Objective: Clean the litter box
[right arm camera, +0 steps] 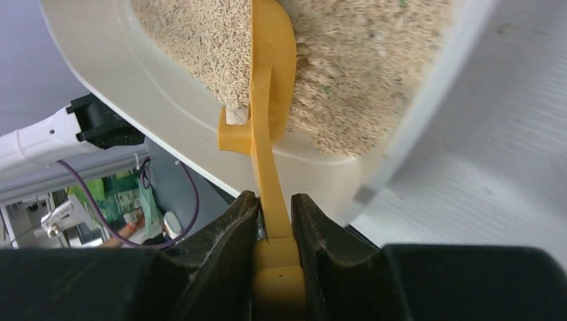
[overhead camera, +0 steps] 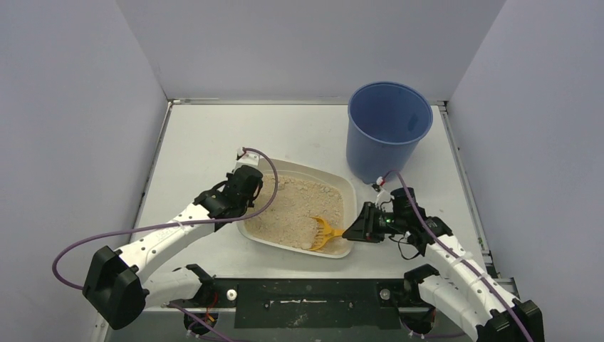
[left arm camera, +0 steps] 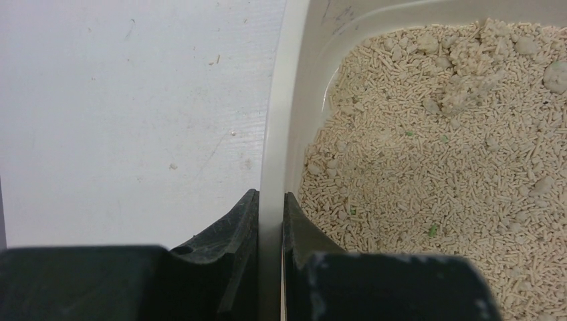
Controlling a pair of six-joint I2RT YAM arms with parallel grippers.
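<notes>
The off-white litter box point(overhead camera: 348, 191) with beige litter sits mid-table. My left gripper point(overhead camera: 251, 194) is shut on its left rim; in the left wrist view the rim point(left arm camera: 284, 107) runs between the two black fingers point(left arm camera: 231, 247). My right gripper point(overhead camera: 354, 231) is shut on the handle of the orange slotted scoop point(overhead camera: 325, 233), whose head rests in the litter at the box's near right corner. In the right wrist view the scoop point(right arm camera: 271, 80) reaches over the box wall point(right arm camera: 134, 80) into the litter. Clumps point(left arm camera: 468, 73) lie in the litter.
A tall blue bucket point(overhead camera: 388, 128) stands at the back right, just behind the box's right corner. Grey walls enclose the table on three sides. A purple cable point(overhead camera: 142, 229) loops along the left arm.
</notes>
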